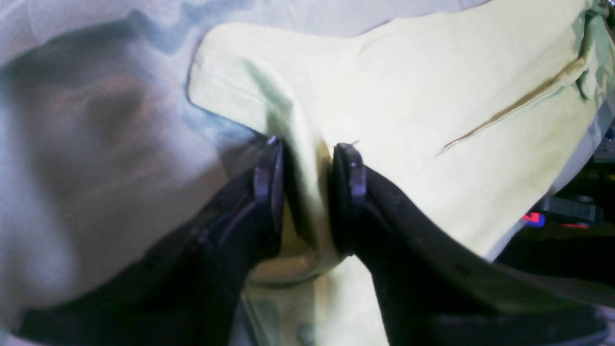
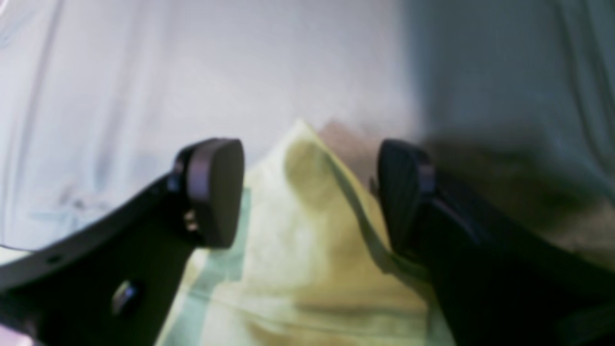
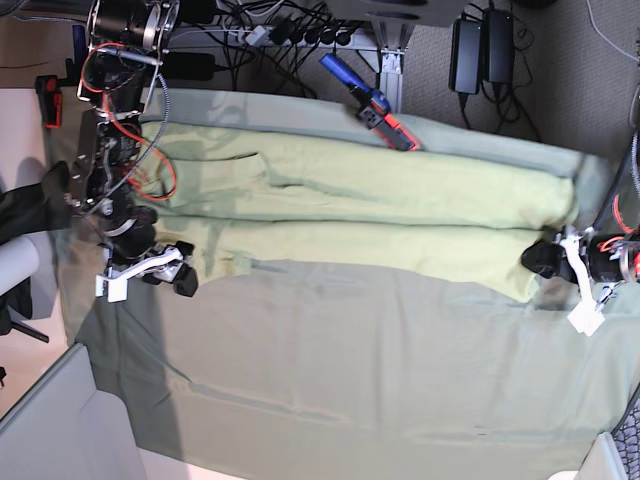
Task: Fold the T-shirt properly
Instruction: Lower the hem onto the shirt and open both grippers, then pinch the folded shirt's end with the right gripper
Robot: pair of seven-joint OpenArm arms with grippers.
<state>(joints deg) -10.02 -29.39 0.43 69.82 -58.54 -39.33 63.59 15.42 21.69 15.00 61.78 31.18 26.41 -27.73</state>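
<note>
While low at opposite table ends | my left pincer point(image 1: 310, 158) pinches the soft light yellow-green T-shirt point(image 1: 408, 110) | my right pincer point(image 2: 307, 192) spread over its corner

Grey-green table cloth point(image 3: 350, 350); grey carpet floor point(image 3: 560, 70), cables point(image 3: 290, 25)

Grey-green table cloth point(image 3: 380, 360) covers the whole table, wrinkled toward the near edge. Blue-and-red hand tool point(image 3: 368, 103) lies at the far edge, approx. mid-length, angled. Behind that edge, on the floor: tangle of cables point(image 3: 270, 35), two black power bricks point(image 3: 482, 45) side by side. Dark blackish cloth point(image 3: 25, 215) hangs off one end of the table. Small red-black device point(image 3: 48, 100) just beyond the far corner there.
</note>
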